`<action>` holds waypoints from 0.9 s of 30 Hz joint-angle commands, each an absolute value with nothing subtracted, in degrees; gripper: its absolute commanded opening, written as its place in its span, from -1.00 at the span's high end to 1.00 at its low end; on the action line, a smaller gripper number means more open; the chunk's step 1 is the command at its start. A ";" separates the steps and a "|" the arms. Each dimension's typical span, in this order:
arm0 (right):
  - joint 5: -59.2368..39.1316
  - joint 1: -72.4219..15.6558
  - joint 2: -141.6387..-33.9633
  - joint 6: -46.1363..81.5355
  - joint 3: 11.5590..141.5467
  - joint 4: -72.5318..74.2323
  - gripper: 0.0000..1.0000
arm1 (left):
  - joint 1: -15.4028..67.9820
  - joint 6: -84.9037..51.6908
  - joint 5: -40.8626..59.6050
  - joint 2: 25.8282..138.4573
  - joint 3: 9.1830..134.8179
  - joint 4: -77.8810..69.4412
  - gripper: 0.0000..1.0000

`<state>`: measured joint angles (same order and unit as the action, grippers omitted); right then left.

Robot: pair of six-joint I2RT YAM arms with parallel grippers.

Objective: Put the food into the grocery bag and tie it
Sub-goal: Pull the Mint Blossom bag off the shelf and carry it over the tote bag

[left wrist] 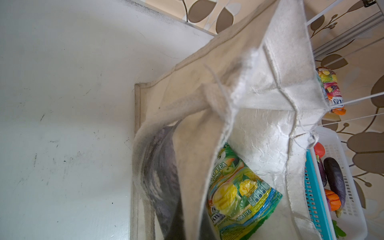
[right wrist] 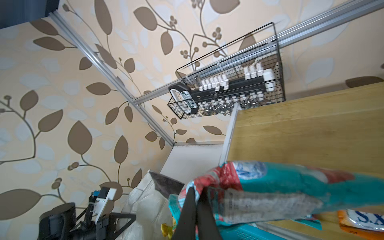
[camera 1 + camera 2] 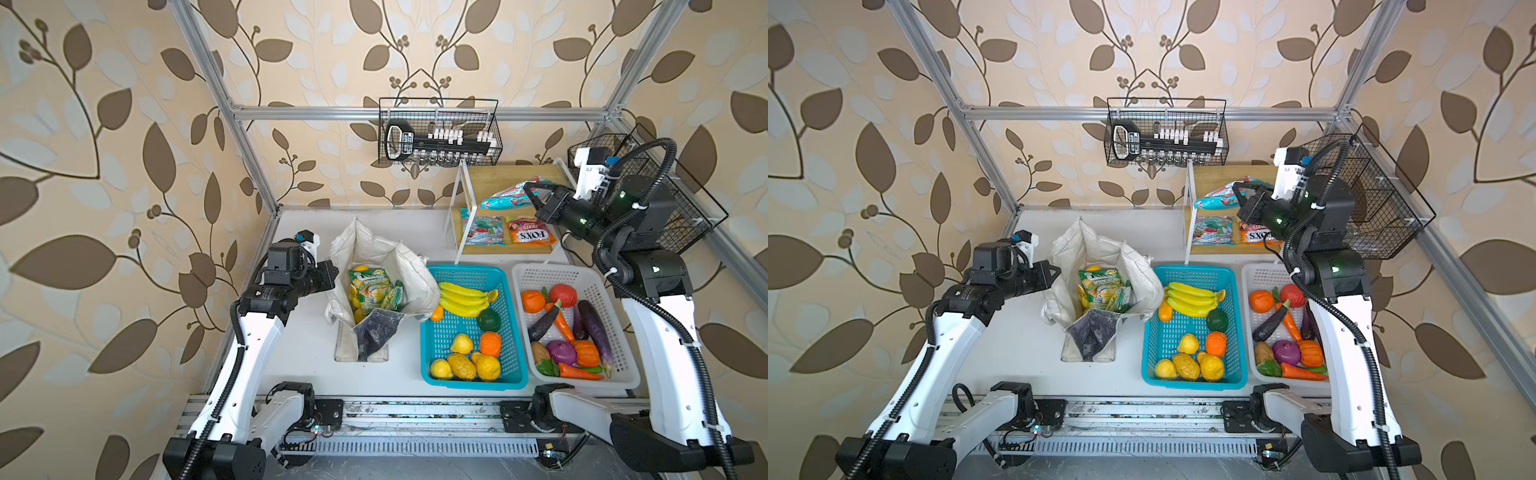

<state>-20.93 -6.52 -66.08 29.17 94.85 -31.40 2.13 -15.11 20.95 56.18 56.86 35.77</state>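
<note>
A: Right gripper (image 3: 531, 195) status?
B: Clamped on light blue packet (image 3: 503, 199), above wooden shelf (image 3: 498, 178)
A: Left gripper (image 3: 329, 275)?
B: Closed, at grocery bag (image 3: 415, 284) rim; hold on cloth not determinable; green packet (image 3: 370, 291) inside

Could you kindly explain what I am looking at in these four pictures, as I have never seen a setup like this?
This is a robot with two arms at a white table. Two pictures look down from an overhead camera pair; the other two come from a camera on each wrist. On the table stand a canvas grocery bag with a green packet already inside, a blue basket of toy fruit and a white basket of toy vegetables. The right gripper is shut on a light blue packet at the wooden shelf. The left gripper is closed at the bag's rim; whether it pinches the cloth is unclear.
</note>
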 commanded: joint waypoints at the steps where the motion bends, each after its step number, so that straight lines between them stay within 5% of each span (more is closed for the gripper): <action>1: -17.52 -11.15 -63.33 27.58 97.82 -31.01 1.00 | 1.53 -14.33 22.42 55.00 58.18 34.99 1.00; 19: -2.57 -43.79 -65.64 25.38 92.29 -28.29 1.00 | 1.57 -14.85 23.68 55.02 58.01 34.55 1.00; 27: -3.31 -49.79 -71.50 27.67 85.88 -21.42 1.00 | 1.65 -14.99 23.82 55.59 57.96 34.46 1.00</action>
<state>-3.88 -48.75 -70.28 26.85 87.37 -27.53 2.13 -15.16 22.06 56.18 56.86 35.73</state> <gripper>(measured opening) 0.047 0.045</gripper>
